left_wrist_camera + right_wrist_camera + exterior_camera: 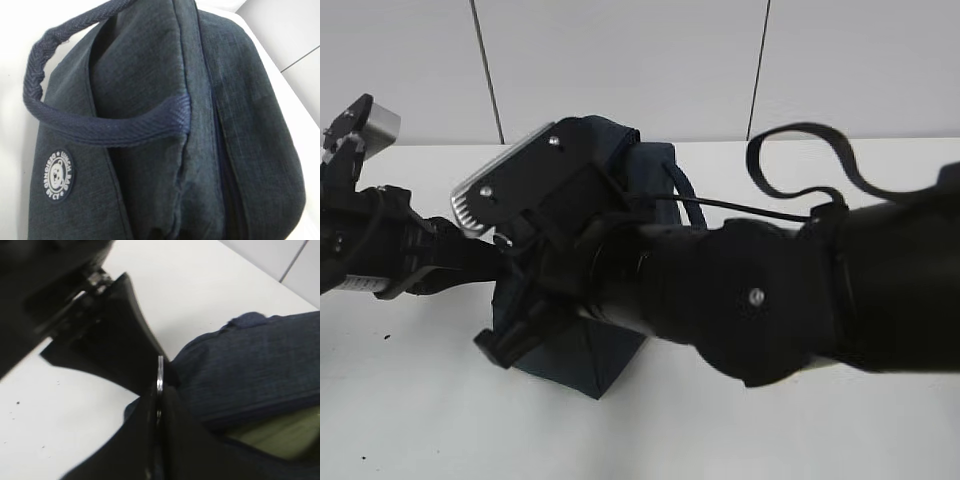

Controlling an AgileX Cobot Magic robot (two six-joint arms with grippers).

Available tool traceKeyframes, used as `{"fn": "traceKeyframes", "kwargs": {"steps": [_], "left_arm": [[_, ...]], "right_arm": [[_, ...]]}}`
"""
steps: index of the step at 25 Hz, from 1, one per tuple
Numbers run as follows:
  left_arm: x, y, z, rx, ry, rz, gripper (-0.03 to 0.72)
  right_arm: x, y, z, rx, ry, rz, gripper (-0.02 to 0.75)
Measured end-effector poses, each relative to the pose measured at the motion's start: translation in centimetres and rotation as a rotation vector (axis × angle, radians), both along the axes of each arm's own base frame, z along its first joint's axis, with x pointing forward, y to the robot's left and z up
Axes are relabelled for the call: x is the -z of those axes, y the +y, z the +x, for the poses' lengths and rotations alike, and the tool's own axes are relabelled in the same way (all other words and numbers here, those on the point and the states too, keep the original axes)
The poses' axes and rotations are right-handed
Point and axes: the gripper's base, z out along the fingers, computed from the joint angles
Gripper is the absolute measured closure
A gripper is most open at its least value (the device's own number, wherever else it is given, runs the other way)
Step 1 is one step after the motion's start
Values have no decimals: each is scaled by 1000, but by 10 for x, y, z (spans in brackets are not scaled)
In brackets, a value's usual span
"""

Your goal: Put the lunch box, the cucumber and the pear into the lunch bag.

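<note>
The dark navy lunch bag (610, 365) stands mid-table, mostly hidden behind my right arm (740, 290). In the left wrist view it fills the frame: a loop handle (115, 125), a round logo patch (56, 176) and the zipper line (220, 150). No left fingers show there; my left arm (400, 255) reaches to the bag's left side. My right gripper (160, 390) is shut on the metal ring pull (160, 371), seen edge-on. A pale green patch (282, 435), likely the lunch box lid, shows inside the bag (250, 370). The cucumber and the pear are out of view.
The white table (420, 420) runs to a pale panelled wall at the back. A black cable loop (800, 140) rises above my right arm. The right arm's bulk blocks most of the exterior view.
</note>
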Motion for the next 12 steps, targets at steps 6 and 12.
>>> {"fn": "traceKeyframes", "kwargs": {"steps": [6, 12], "left_arm": [[0, 0, 0, -2, 0, -4, 704], [-1, 0, 0, -2, -1, -4, 704]], "right_arm": [[-11, -5, 16, 35, -20, 15, 732], [-17, -3, 18, 28, -41, 14, 732]]}}
